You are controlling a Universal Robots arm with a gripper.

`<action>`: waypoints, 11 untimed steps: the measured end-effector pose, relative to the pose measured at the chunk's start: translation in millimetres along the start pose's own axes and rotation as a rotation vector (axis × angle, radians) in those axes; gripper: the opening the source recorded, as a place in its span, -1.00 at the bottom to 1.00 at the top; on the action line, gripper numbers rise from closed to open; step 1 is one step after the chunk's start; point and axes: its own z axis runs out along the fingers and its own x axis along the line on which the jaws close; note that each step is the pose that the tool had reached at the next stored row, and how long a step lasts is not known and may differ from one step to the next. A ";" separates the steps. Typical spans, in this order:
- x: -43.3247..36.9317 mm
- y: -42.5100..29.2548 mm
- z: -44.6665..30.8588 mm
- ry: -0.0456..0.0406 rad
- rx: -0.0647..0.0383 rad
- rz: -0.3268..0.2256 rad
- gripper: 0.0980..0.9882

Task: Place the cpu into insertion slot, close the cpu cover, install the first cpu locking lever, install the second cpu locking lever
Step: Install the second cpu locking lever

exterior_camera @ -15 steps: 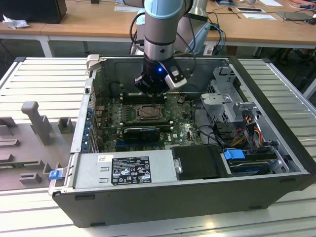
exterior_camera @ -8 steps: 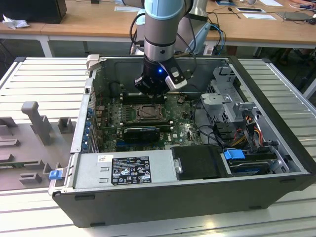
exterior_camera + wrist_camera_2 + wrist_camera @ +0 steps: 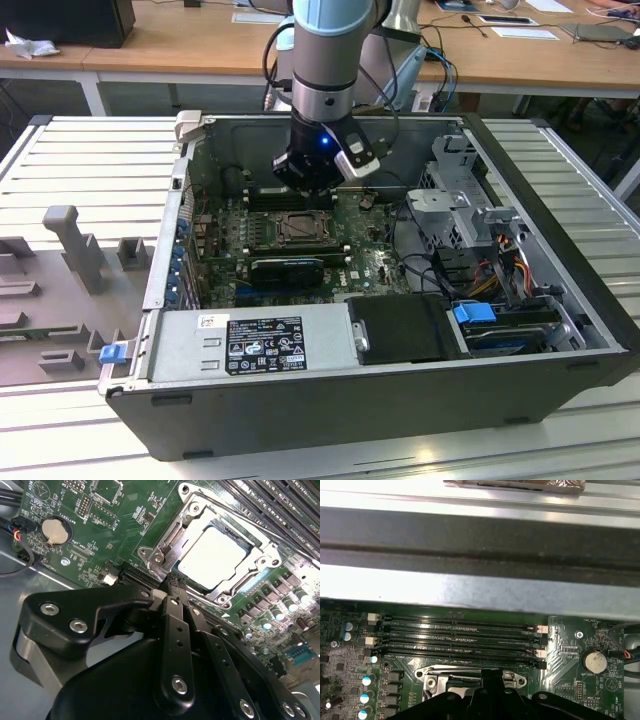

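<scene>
Tool hangs low over the green motherboard inside the open computer case. In the second wrist view its black fingers lie pressed together, tips at the edge of the socket, nothing held between them. The tool body blocks the near corner of the socket there; in the first wrist view the tool covers most of the socket, leaving a strip of silver frame.

The cpu lies flat in the insertion slot, dull silver top facing up, square with the socket sides; being square, it has no long axis to speak of. The cpu cover lies down around it, the chip showing through the cut-out. Whether the thin metal levers along the frame are latched is hard to make out.

Exterior view: the arm comes down from above and hides the tool tips; the insertion slot sits mid-board, just beside a long black card. Four black memory slots run parallel beside the socket. A round coin battery sits near their end. The case stands on a slatted grey worktop.
</scene>
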 end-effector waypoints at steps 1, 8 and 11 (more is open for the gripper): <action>0.0 0.1 -0.2 -0.0001 0.000 0.000 -0.98; 0.3 -4.5 -0.5 -0.0002 0.000 0.002 -0.98; 0.6 -9.3 -0.8 -0.0003 0.000 0.003 -0.98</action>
